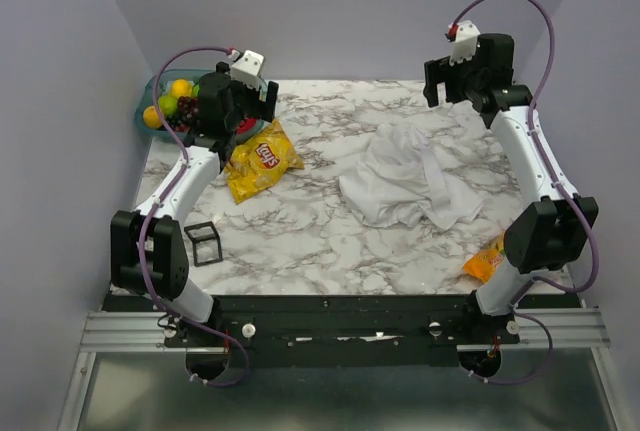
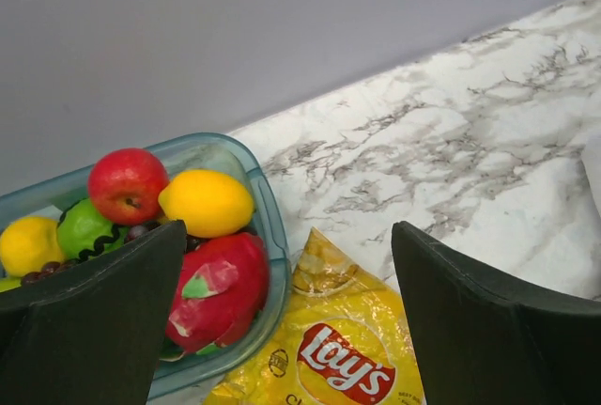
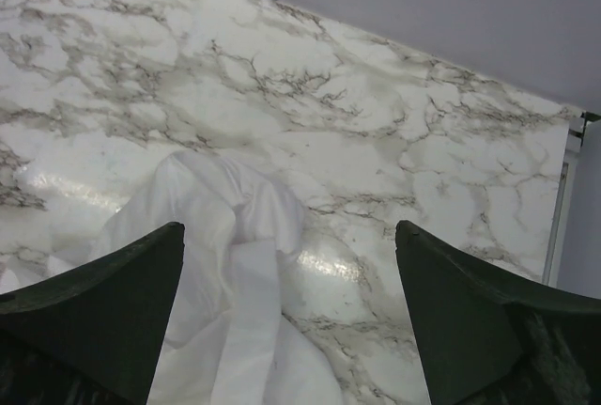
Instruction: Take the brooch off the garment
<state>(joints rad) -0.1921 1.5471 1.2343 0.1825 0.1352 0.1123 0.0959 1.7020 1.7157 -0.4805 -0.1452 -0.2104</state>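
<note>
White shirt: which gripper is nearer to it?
Right. The right gripper hovers above the far edge of the shirt; the left gripper hangs over the chip bag beside the fruit bowl.

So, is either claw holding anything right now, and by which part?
Nothing is held. The left claw is open over the fruit bowl and chip bag; the right claw is open above the garment.

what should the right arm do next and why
Probably lower the right gripper toward the white shirt: its fingers stand open above the shirt's edge, and no brooch shows on the crumpled fabric, so it likely needs spreading first.
</note>
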